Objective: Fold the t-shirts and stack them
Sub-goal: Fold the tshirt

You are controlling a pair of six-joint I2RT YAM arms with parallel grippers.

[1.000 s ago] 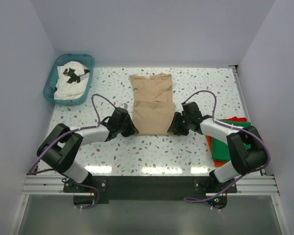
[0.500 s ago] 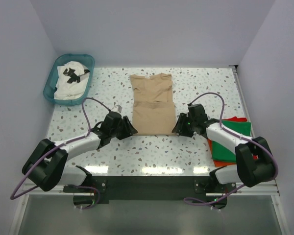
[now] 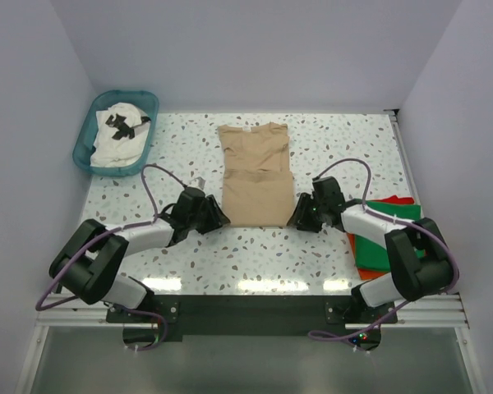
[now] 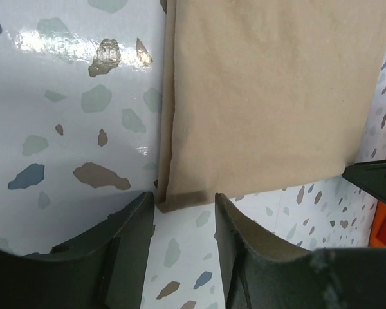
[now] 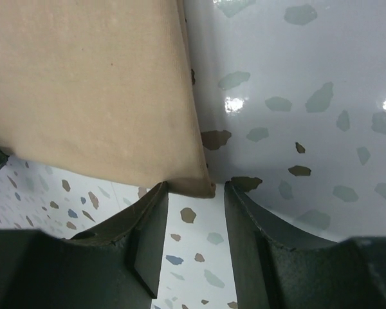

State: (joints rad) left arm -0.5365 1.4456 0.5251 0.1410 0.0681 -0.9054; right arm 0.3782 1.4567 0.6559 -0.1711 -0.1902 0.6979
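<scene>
1. Left arm's elbow now sits lower and further left than a second ago, and the right arm's upper link has shifted too. Both tools are still at the shirt's near edge. Shirt itself unmoved.
2. Tan t-shirt [image 3: 255, 176] lies flat at mid-table [image 3: 353, 139], folded to a narrow strip, collar end away from the bases.
3. Left gripper [image 4: 183, 206]: fingers spread, low over the table. The shirt's near-left corner lies just at the gap's mouth, not pinched.
4. Right gripper [image 5: 196, 193]: fingers likewise apart. The near-right corner lies just at their tips, with no clamp visible.
5. Top view: the two tools flank the shirt's near edge, one at each corner.
6. White t-shirt with black print [image 3: 119, 139] sits crumpled in the teal basket [image 3: 80, 146] at far left.
7. Green t-shirt [image 3: 404, 211] lies on the red-orange t-shirt [image 3: 361, 256] at the right edge, partly under the right arm.
</scene>
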